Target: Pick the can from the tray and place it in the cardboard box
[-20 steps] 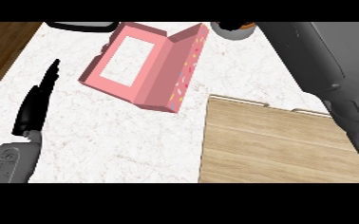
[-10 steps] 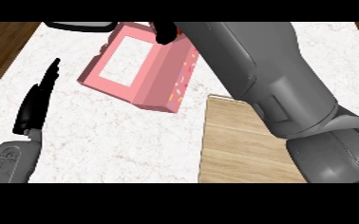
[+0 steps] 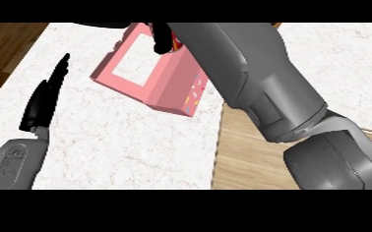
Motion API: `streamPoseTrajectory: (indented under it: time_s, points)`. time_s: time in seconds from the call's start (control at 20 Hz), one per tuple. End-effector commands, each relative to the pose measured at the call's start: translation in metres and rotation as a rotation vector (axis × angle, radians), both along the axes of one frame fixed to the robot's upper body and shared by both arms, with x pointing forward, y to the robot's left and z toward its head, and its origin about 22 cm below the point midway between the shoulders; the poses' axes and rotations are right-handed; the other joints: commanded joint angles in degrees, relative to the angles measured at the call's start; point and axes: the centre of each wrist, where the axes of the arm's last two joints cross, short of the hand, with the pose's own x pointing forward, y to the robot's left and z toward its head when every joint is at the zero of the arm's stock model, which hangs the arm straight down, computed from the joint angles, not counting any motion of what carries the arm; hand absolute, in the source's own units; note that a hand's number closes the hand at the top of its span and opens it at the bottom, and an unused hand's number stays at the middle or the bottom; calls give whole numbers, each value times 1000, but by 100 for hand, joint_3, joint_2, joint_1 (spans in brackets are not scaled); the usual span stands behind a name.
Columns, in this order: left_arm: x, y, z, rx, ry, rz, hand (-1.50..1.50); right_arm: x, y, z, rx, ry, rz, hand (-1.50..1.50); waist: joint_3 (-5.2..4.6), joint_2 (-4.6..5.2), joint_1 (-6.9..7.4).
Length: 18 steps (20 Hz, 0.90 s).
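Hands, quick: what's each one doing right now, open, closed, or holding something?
Left hand: open, fingers straight, holding nothing.
Right hand: shut on the red can, over the pink box.

White marble counter (image 3: 131, 142), pink cardboard box (image 3: 174, 84) on it, wooden tray (image 3: 243, 163) beside

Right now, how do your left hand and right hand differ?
The left hand is over the white counter at the view's left; the right hand is over the pink box. The left hand's fingers are straight and hold nothing; the right hand's fingers curl round a red can, mostly hidden. Both are black, on grey forearms.
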Motion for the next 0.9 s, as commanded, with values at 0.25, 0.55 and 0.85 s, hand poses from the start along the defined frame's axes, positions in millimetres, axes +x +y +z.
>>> streamPoseTrajectory:
  time_s: [0.25,0.55,0.85]
  points:
    - [12,-15,9,-5,-19,-56,0,13,-19,-53,-22,60,-118,150,-6,76,341]
    - [14,-27,0,3,-23,-66,0,16,-31,-84,-83,9,-194,150,-5,125,418]
    - [19,-18,9,0,-17,-70,0,19,-47,-111,-83,147,-330,-150,4,141,470]
